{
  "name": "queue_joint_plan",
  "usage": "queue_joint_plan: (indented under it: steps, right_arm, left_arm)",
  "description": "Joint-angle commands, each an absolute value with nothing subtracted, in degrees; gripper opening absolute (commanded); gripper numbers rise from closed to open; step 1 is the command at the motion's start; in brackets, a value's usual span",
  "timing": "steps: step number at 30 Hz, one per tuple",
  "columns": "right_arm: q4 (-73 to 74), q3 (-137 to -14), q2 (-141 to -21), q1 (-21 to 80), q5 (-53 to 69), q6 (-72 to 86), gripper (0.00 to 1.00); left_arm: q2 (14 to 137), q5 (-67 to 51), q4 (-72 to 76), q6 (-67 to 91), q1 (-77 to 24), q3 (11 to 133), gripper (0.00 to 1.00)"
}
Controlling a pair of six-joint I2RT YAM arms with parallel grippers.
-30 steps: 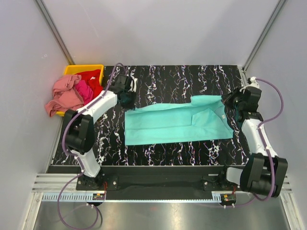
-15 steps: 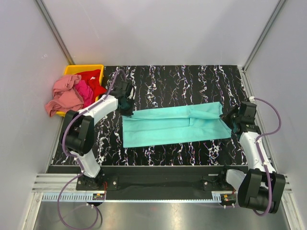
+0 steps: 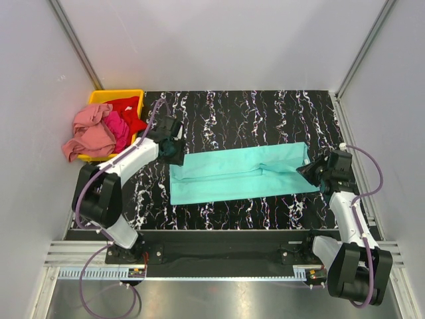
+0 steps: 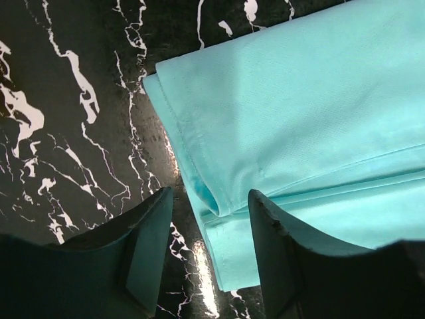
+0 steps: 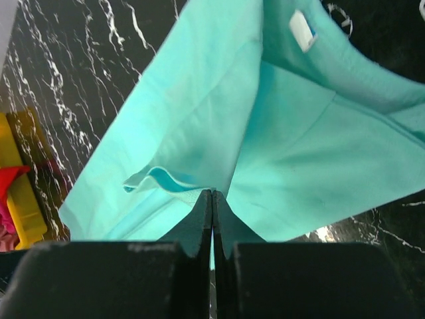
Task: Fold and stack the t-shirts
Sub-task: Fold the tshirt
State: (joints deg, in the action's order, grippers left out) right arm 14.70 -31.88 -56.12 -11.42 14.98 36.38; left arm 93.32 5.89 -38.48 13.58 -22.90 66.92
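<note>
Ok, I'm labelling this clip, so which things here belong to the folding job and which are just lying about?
Belong to the job: turquoise t-shirt, laid out lengthwise; salmon pink t-shirt, magenta t-shirt and red t-shirt, heaped together at far left.
Just there: yellow bin holding that heap; black marbled table.

Yellow bin mostly buried under shirt pile. Teal shirt cropped right and bottom in left wrist view. Neck tag text too small to read.

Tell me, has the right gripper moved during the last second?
Yes. The right gripper moved toward the near edge of the table, folding the teal t-shirt narrower.
</note>
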Motion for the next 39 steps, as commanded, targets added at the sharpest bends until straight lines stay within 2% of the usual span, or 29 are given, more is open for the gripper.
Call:
queue_joint_plan:
  steps: [1,4,15,17,18,22,26,28,32,36,39]
  right_arm:
    - [14.41,-30.68,-54.06,-11.51,17.67,36.74,0.00]
    - [15.20,-31.02,-53.53,-11.51,17.23,36.22,0.00]
    - [16.70,-30.15,-51.94,-11.51,16.17,34.89,0.00]
    - [18.36,-30.50,-51.86,-11.51,14.43,35.07,0.00]
    - [19.24,-30.76,-51.77,-11.51,13.46,35.24,0.00]
    - [22.15,-31.20,-51.42,-11.43,11.34,36.99,0.00]
    - [23.20,-29.89,-52.20,-11.51,9.76,39.11,0.01]
    - [23.90,-29.88,-53.35,-11.43,8.53,39.81,0.06]
    - [26.45,-30.85,-55.37,-11.43,6.25,39.64,0.27]
    - [28.74,-32.69,-55.63,-11.51,5.89,39.55,0.38]
    - [28.92,-34.80,-56.33,-11.43,7.02,39.11,0.40]
  left_arm:
    - [90.53,5.55,-37.54,16.96,-23.12,67.42,0.54]
    - [90.35,0.36,-35.60,18.01,-23.12,65.31,0.54]
    - [96.32,2.89,-38.14,21.89,-23.12,63.72,0.48]
    - [96.76,3.60,-38.06,21.97,-23.12,63.20,0.45]
    - [97.29,5.00,-38.14,21.97,-23.12,63.02,0.39]
    - [99.22,7.82,-38.49,22.32,-23.12,62.14,0.28]
    - [100.81,10.10,-39.64,23.20,-23.12,63.10,0.24]
    - [101.25,10.46,-40.16,23.38,-23.12,63.46,0.24]
    - [100.11,11.42,-41.57,23.73,-23.12,64.60,0.45]
    - [95.64,9.94,-42.71,23.47,-23.12,66.18,0.55]
    - [93.44,6.79,-42.98,23.03,-23.29,68.46,0.57]
